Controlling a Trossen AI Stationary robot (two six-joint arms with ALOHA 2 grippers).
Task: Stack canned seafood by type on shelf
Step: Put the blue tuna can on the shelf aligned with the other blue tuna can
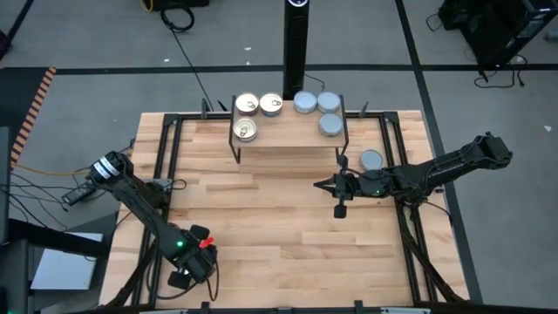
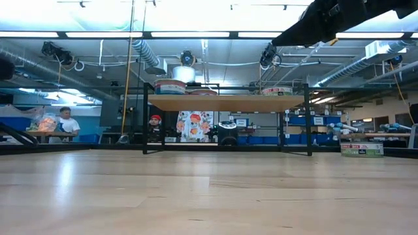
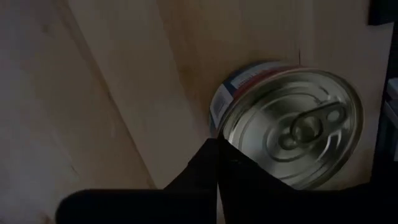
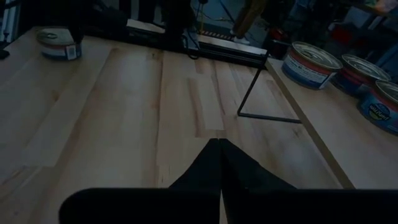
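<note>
The shelf (image 1: pixel 288 138) stands at the table's far middle. On its left half lie three gold-lidded tins (image 1: pixel 247 105), and on its right half three blue-grey-lidded tins (image 1: pixel 329 102). One more blue-grey tin (image 1: pixel 371 160) rests flat on the table by the shelf's right legs. A fourth gold pull-tab tin (image 3: pixel 289 127) lies flat near the table's near-left corner, just beyond my left gripper (image 3: pixel 219 142), which is shut. In the high view that arm (image 1: pixel 185 277) covers the tin. My right gripper (image 4: pixel 219 142) is shut, hovering over the table in front of the shelf's right end (image 1: pixel 319 184). My left gripper's shut fingertips point down, slanting at the gold tin's side wall (image 3: pixel 219 118), below its lid rim. Whether they touch the wall, I cannot tell. The tin sits flat on the table.
Black frame rails (image 1: pixel 161 166) run along the table's left, right and far sides. A black post (image 1: pixel 296 48) rises behind the shelf. The shelf's thin wire leg (image 4: pixel 252 90) stands near my right gripper. Bare wood (image 1: pixel 270 218) lies between the two arms. People sit in the room beyond (image 2: pixel 65 121).
</note>
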